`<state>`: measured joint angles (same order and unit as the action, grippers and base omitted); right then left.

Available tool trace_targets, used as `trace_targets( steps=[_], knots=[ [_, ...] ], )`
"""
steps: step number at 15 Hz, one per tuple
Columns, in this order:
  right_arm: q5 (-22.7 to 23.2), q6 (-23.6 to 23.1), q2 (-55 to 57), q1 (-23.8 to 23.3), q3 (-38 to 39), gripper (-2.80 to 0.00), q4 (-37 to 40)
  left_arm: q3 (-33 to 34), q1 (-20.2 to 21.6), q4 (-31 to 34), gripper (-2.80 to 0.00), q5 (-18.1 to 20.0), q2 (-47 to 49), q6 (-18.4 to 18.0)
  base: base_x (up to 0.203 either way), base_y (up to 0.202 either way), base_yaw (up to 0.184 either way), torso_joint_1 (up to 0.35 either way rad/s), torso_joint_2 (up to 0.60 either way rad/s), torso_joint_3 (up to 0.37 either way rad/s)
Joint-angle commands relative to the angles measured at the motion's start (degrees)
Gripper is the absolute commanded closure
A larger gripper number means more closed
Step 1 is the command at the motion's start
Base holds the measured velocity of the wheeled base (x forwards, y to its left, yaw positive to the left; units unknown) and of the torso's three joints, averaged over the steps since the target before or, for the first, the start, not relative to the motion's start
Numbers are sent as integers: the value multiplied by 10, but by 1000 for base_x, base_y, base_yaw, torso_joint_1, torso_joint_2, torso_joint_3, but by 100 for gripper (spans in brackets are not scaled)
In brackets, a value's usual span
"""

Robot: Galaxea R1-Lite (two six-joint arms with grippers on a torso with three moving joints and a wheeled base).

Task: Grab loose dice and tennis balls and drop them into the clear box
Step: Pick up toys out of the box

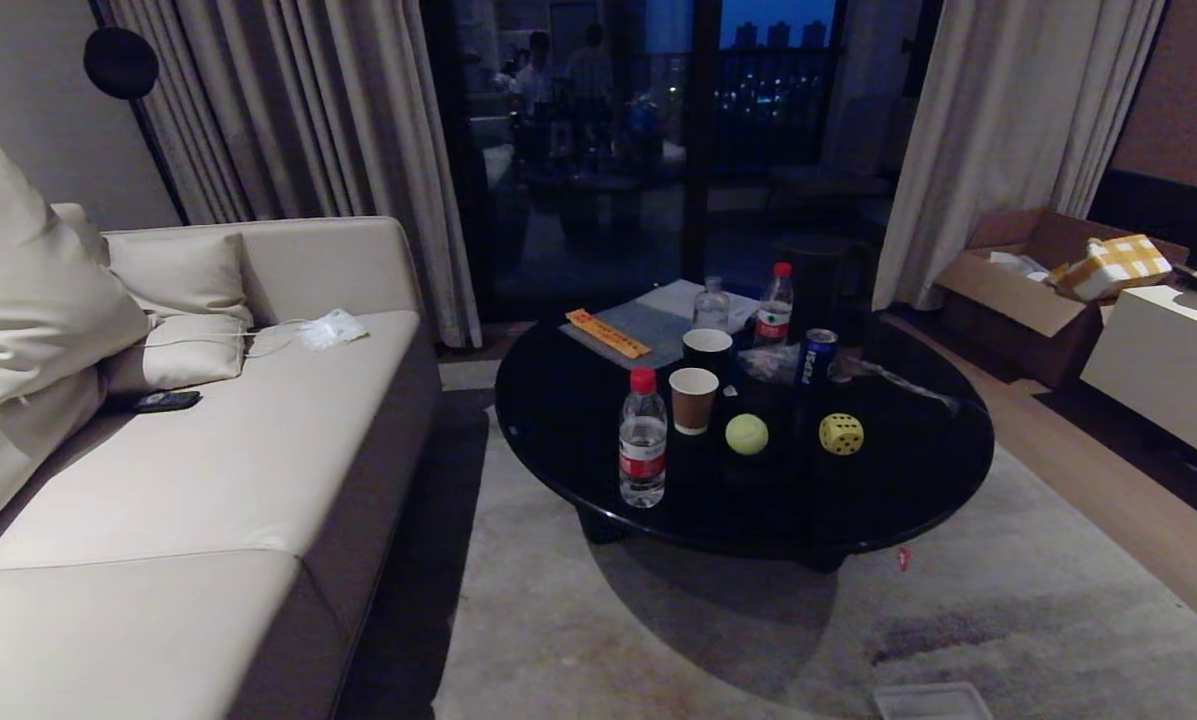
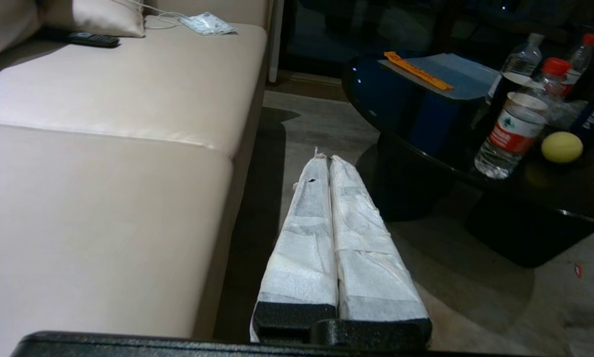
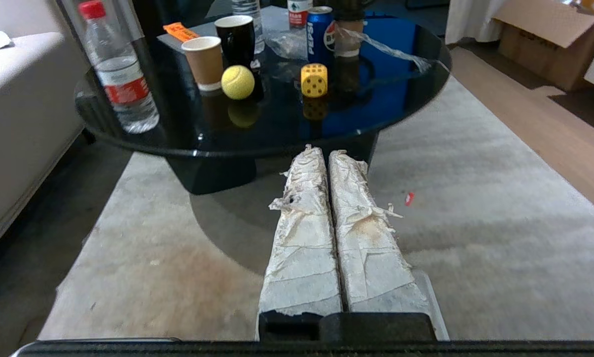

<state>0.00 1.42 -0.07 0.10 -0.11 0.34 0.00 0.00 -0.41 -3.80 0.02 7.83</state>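
Cream leather covers the long sofa [image 1: 208,470] filling your left side, with a black remote [image 1: 163,401] lying on its seat near the cushions. Beside it you have the pale grey rug [image 1: 1008,620], and on that rug stands the round black glossy coffee table [image 1: 908,500].

Near the table's front edge you can see the one fuzzy yellow-green tennis ball [image 1: 746,434] and, just to its right and apart from it, the yellow rounded-corner die with dark pips [image 1: 841,434]. Left of the ball stands a brown paper cup [image 1: 693,399], and nearer you a clear water bottle with a red cap and red label [image 1: 643,439]. Behind the die is a blue Pepsi can [image 1: 815,357].

At the bottom edge of your head view, on the rug, you can make out the rim of a translucent plastic container [image 1: 933,700]; whether it is the clear box you cannot tell.

Your left gripper [image 2: 325,157] hangs over the gap between sofa and table, its white-wrapped fingers [image 2: 304,233] pressed together on nothing. Your right gripper [image 3: 322,150] points at the table's near edge, low over the rug, its fingers [image 3: 361,238] likewise closed and empty.
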Motion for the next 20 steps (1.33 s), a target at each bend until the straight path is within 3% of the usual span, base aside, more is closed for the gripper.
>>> trace_targets(
  steps=[1,20],
  knots=[
    [-1,1,1,0,0,0,0,0,0,0,0,0,0,1,183,0,-4,2,2,2],
    [-1,1,1,0,0,0,0,0,0,0,0,-1,0,1,173,0,-1,2,2,3]
  ],
)
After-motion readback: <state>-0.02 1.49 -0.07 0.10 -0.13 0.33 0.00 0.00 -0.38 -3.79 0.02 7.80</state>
